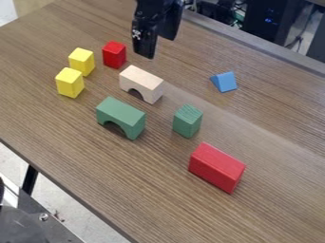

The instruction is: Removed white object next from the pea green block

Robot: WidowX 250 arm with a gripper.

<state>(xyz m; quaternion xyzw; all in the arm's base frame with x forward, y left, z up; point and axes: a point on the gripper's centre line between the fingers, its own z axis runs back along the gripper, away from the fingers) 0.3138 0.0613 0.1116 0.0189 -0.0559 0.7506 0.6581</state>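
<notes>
In my camera view, I have the black two-finger gripper (pixel 160 48) hanging down from the top edge, left of centre, over the far part of the brown wood-grain table (pixel 266 204). Its two fingers stand apart, with the tips above the tabletop and clear of the blocks. The white object I am after, a pale, whitish-tan wooden arch block (pixel 149 82), sits on the table below the gripper, arch opening down. Just beside it, on the near side, I see the green wooden arch block (pixel 122 112), also opening down, with a strip of tabletop between the two. Beyond the pale arch and a little to the left stands a small red block (pixel 114 54); farther left I have two yellow blocks close together, the farther one (pixel 82 61) and the nearer one (pixel 70 83). To the right of the green arch stands a small green block (pixel 187 121) with a slanted-looking top, and nearer me, lower right, lies a larger red rectangular block (pixel 215 167). A blue triangular block (pixel 224 81) rests off to the right, well apart from the arches. Past the table's far edge, upper right, I make out dark equipment (pixel 273 21) and cables.
</notes>
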